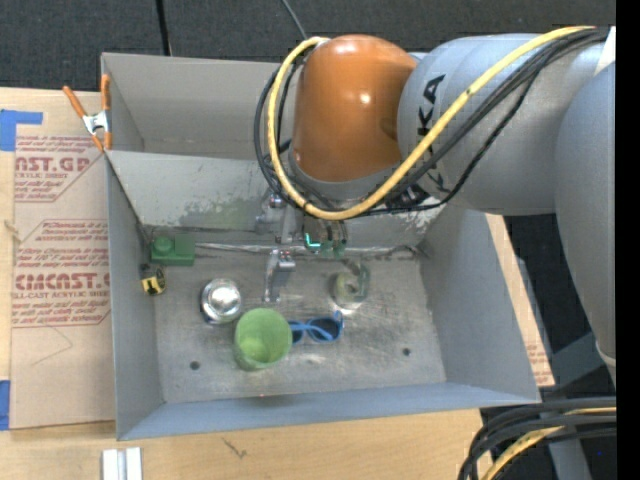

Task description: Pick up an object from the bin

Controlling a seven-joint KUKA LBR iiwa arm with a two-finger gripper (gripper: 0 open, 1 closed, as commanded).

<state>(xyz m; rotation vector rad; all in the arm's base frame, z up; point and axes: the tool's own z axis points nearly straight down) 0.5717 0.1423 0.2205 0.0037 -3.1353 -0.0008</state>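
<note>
The arm [500, 118], with its orange cover [350, 108] and yellow cable, reaches in from three o'clock and hangs over the middle of the grey bin [300, 393]. The hand [305, 263] sits low under the cover, close to the floor near the bin's centre. Nothing shows as held, and whether the hand is spread or closed I cannot tell, since the cover hides most of it. By my reading this is the approach step: no thing is taken yet. The likeliest candidates lie just beyond the hand toward six and seven o'clock. The biggest is a green cup-like thing [263, 338] at six o'clock, touching or nearly touching a blue piece [318, 328] on its three o'clock side. A silvery round thing [220, 300] lies just beside the cup toward ten o'clock. The next move calls for settling over one of them and going down squarely, because these three crowd together and a nudge could roll the cup. A pale ring-shaped piece [348, 286], possibly part of the hand, lies right of it. Well apart at nine o'clock rest a green block [172, 250] and a small yellow-and-black piece [152, 284], out of the way.
</note>
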